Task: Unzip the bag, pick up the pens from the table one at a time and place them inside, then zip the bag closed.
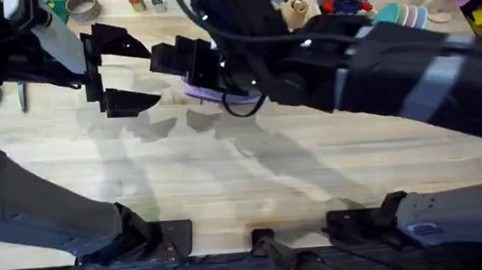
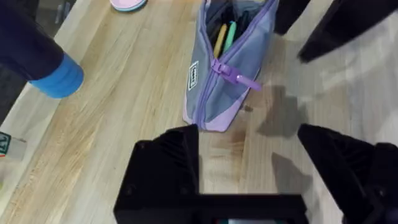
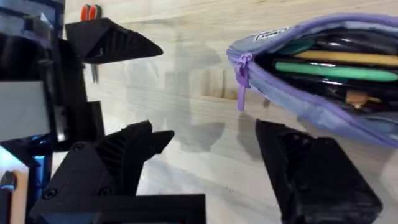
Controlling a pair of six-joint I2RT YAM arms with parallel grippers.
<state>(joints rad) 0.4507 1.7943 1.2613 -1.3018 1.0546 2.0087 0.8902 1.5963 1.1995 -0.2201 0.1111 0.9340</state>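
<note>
Bag [image 2: 227, 68] on worktop [image 2: 124, 124], zip open, pens [image 3: 329, 70] inside. Both end effectors released: left end effector [image 2: 249, 168] near pouch end, right end effector [image 3: 211, 162] beside zipper pull [image 3: 241, 81]. Loading looks done; next: pinch pull, brace bag, zip closed.

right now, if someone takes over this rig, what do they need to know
Left gripper: open, empty, above the table to the left of the bag.
Right gripper: open, empty, close beside the bag's open end.
Bag: on the table, unzipped, zipper pull hanging at the end of the opening.
Pens: a green pen lies inside the bag beside other slim items, one of them yellow-orange. I cannot pick out the dark pen for certain among them.
Done: bag unzipped, at least the green pen in.
Left: confirm that the dark pen is inside, then zip the bag closed.
</note>
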